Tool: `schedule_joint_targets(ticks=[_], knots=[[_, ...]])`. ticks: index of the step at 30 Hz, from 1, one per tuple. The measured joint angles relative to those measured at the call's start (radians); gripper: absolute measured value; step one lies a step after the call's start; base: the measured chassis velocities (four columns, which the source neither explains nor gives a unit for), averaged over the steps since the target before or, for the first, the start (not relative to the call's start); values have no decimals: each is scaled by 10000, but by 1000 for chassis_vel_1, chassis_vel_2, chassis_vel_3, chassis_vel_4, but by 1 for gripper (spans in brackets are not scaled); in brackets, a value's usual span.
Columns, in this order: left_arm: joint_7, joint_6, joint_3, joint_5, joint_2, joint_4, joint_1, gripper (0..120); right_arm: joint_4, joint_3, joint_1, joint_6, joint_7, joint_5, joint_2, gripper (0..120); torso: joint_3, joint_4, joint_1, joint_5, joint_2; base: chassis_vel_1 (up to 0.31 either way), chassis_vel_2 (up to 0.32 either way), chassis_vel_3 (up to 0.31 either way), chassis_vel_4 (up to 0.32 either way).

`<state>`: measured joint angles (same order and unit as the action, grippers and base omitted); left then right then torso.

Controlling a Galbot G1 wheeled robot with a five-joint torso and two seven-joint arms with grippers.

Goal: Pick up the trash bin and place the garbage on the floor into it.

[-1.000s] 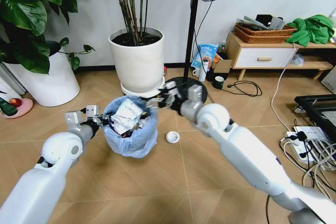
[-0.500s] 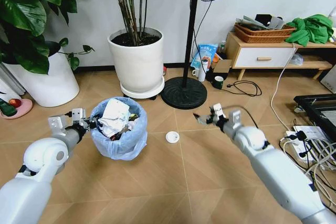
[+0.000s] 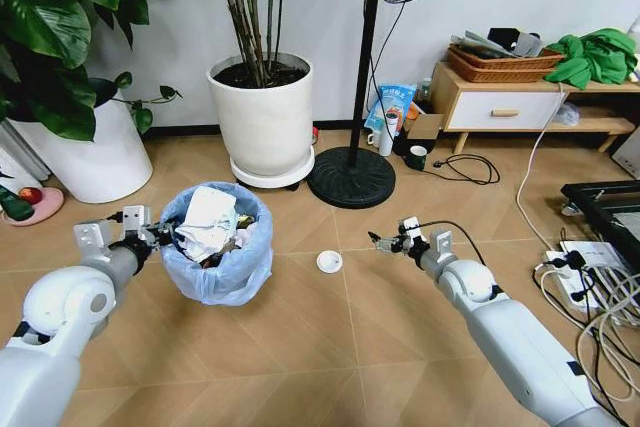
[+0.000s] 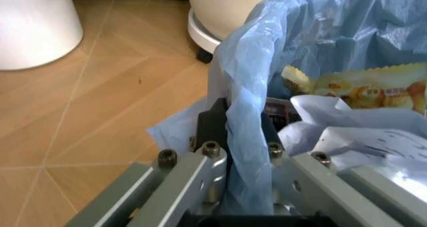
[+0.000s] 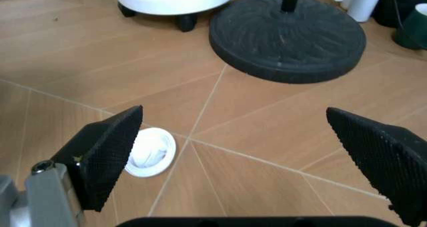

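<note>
The trash bin [image 3: 214, 265], lined with a light-blue bag and packed with white paper and wrappers, hangs just above the floor [image 3: 330, 347] at centre left. My left gripper [image 3: 152, 238] is shut on its near-left rim; the left wrist view shows the fingers [image 4: 211, 163] clamped over the bag-covered rim. A white disc [image 3: 329, 261] of garbage lies on the planks to the bin's right. My right gripper [image 3: 387, 242] hovers open just right of the disc [image 5: 151, 152], its pads [image 5: 107, 152] spread wide with nothing between them.
A black fan base [image 3: 350, 177] and a white plant pot on a wheeled stand [image 3: 262, 117] stand behind. A second big white pot [image 3: 85, 152] is at the left. Cables and a power strip [image 3: 585, 272] lie at the right, by a low cabinet [image 3: 520, 102].
My right arm has pulled back from above the bin, swung right and dropped low beside the white disc. The left gripper has carried the bin a little to the left.
</note>
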<state>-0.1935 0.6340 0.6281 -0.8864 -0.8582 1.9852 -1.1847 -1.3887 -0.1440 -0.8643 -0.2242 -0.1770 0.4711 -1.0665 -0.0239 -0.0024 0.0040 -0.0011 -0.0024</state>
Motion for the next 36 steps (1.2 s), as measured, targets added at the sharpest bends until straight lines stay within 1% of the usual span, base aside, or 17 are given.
schedule_joint_targets(ticks=[2, 4, 7, 11, 14, 15, 16, 17, 18, 20, 21, 25, 30, 33, 34, 36], knots=[[5, -2, 34, -61, 177, 69, -3, 0, -1, 19, -50, 33, 139, -2, -21, 100, 1, 1, 0, 6, 0, 0, 0, 0, 0], [9, -5, 36, -95, 353, 73, 46, 0, -6, 98, -139, 37, 208, 19, 29, 100, 0, 2, 0, 0, 0, 0, 0, 0, 0], [62, -22, 27, -94, 392, 35, 108, 0, 52, 218, -215, 37, 226, 21, 71, 100, 1, 3, 0, 4, 0, 0, 0, 0, 0], [219, -65, 47, -28, 210, -50, 173, 0, 401, 534, -248, -36, 281, 40, 44, 100, 0, -2, 0, -2, 0, 0, 0, 0, 0], [355, -76, 152, -5, 75, -3, 134, 0, 1178, 813, 126, -89, 312, 8, -468, 100, -1, -5, 0, 0, -2, 0, 0, 0, 0], [411, -85, 175, -2, 13, 15, 125, 0, 1494, 874, 330, -145, 379, -25, -845, 100, -1, -2, 0, 6, -2, 0, 0, 0, 0], [411, -85, 175, -2, 13, 15, 125, 0, 1494, 874, 330, -145, 379, -25, -845, 100, -1, -2, 0, 6, -2, 0, 0, 0, 0], [440, -97, 177, 18, -52, 15, 129, 0, 1806, 933, 568, -275, 465, -43, -1268, 100, -1, 0, 0, 6, -2, 0, 0, 0, 0], [470, -104, 166, 37, -93, 6, 150, 0, 1946, 965, 693, -337, 486, -44, -1470, 100, -2, 5, 0, 3, -3, 0, 0, 0, 0], [518, -116, 79, 94, -163, -51, 243, 0, 2269, 1028, 991, -435, 504, -98, -1853, 100, -1, 6, 0, 3, -2, 0, 0, 0, 0], [518, -116, 79, 94, -163, -51, 243, 0, 2269, 1028, 991, -435, 504, -98, -1853, 100, -1, 6, 0, 3, -2, 0, 0, 0, 0], [695, -181, -92, 296, -313, -190, 413, 0, 2839, 1057, 1387, -447, 400, -571, -2298, 100, -1, 4, 0, -1, -2, 0, 0, 0, 0], [781, -213, -264, 416, -394, -293, 491, 0, 3273, 1045, 1489, -438, 295, -974, -2533, 100, -1, -1, 0, 0, -2, 0, 0, 0, 0], [939, -290, -314, 654, -451, -369, 506, 0, 4004, 993, 1705, -192, 131, -1596, -2771, 100, -1, 0, 0, 2, -2, 0, 0, 0, 0], [939, -290, -314, 654, -451, -369, 506, 0, 4004, 993, 1705, -192, 131, -1596, -2771, 100, -1, 0, 0, 2, -2, 0, 0, 0, 0], [1001, -317, -339, 718, -490, -409, 505, 0, 4464, 915, 1876, -60, 80, -1789, -2883, 100, -1, 2, 0, 2, -2, 0, 0, 0, 0]])
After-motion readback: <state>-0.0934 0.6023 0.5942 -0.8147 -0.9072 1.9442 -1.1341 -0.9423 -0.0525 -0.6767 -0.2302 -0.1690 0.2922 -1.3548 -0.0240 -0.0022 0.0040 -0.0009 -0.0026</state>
